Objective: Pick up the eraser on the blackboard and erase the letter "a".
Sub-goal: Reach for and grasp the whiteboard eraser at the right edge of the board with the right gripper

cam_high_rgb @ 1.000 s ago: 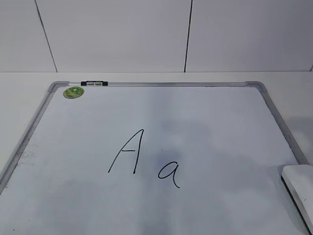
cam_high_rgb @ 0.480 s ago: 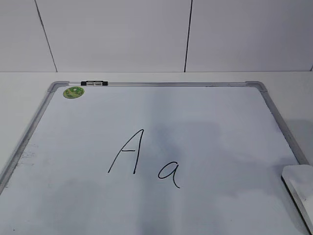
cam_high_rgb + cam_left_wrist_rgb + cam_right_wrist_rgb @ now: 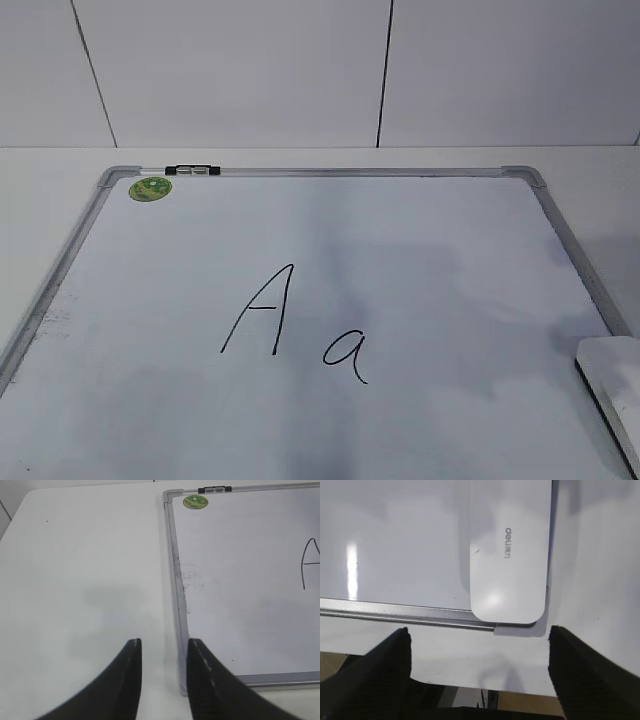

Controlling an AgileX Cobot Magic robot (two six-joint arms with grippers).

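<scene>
White table and a pale panelled wall fill the far side of our view. On the table lies the blackboard, which is in fact white with a grey metal frame. The eraser rests flat on it at the near right corner, a white rounded block partly cut off by the picture's right edge. From our right wrist we see the eraser lying along the board's edge, one end at the frame's corner, with grey lettering on its top.

Left of the eraser, well apart from it, the letter "a" is written in thin black marker near the board's middle. A taller capital "A" stands just beside it on the left. At the far left corner of the board we see a green round sticker, and a small black clip sits on the far frame near it.

Our right gripper hangs over the near edge of the board beside the eraser, its jaws spread wide and holding nothing. Our left gripper hovers over the table at the board's left frame, jaws parted a little, also holding nothing.
</scene>
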